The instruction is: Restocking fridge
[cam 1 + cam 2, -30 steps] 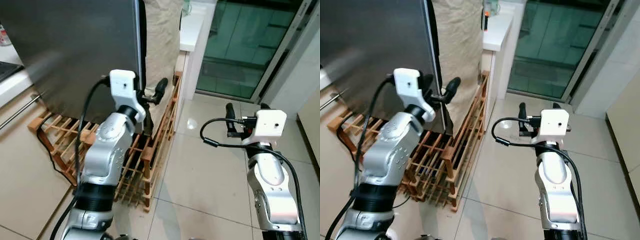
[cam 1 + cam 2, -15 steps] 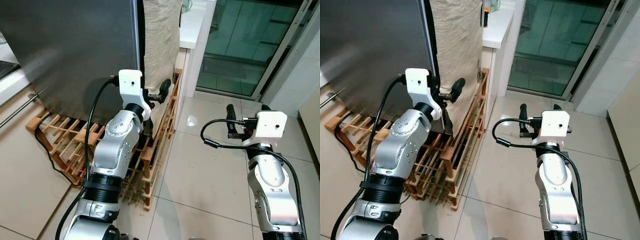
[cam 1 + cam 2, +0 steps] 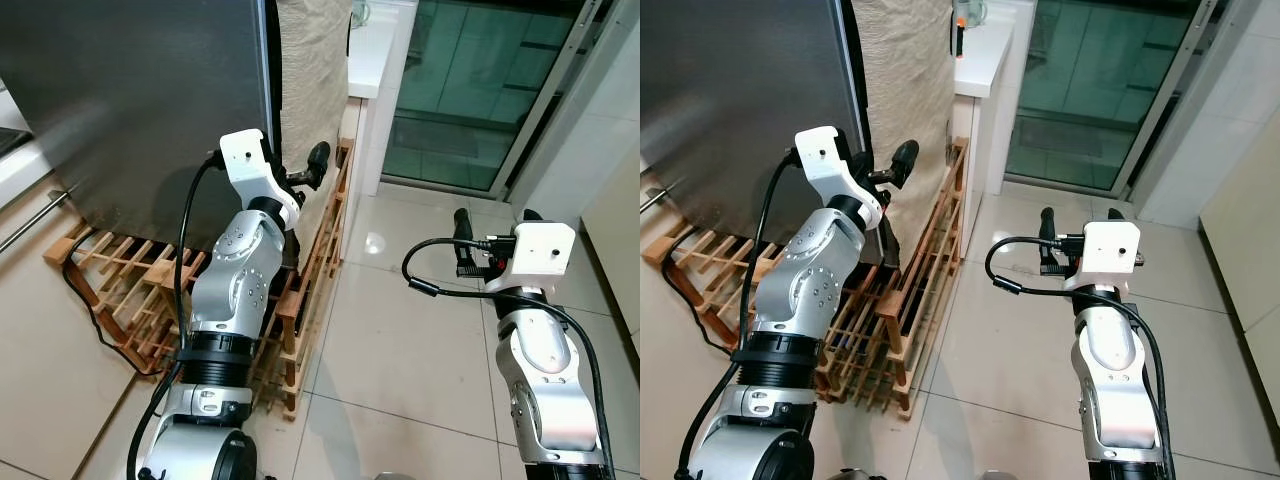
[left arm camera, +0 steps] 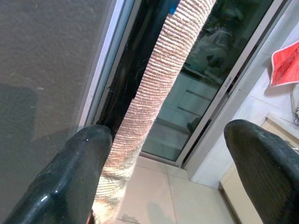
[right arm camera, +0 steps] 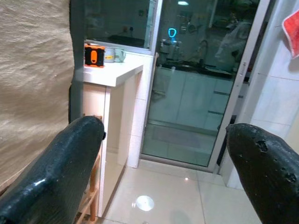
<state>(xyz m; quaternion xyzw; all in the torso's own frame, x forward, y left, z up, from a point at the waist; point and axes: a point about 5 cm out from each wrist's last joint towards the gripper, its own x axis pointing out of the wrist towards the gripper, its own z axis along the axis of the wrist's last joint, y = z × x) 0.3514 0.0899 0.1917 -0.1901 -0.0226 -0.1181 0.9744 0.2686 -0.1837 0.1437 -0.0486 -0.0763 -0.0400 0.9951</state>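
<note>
The fridge (image 3: 140,100) fills the upper left, its grey door close to shut with a dark gap along the right edge. My left gripper (image 3: 298,172) is raised at that edge and open. One finger (image 4: 70,172) lies against the door's edge by the gap, and the other finger (image 3: 318,160) stands out in front of the beige cloth. My right gripper (image 3: 492,222) hangs open and empty over the floor tiles to the right, well away from the fridge; in its wrist view the fingers (image 5: 60,168) are spread wide.
A wooden slatted rack (image 3: 300,300) stands under and beside the fridge, with a black cable (image 3: 85,310) looped through it. A beige cloth-covered unit (image 3: 310,70), a white counter (image 3: 375,50) and a glass sliding door (image 3: 470,90) are behind. Tiled floor (image 3: 400,350) lies to the right.
The view has shifted slightly. My left arm has reached further in along the fridge door's edge. The right arm holds its pose.
</note>
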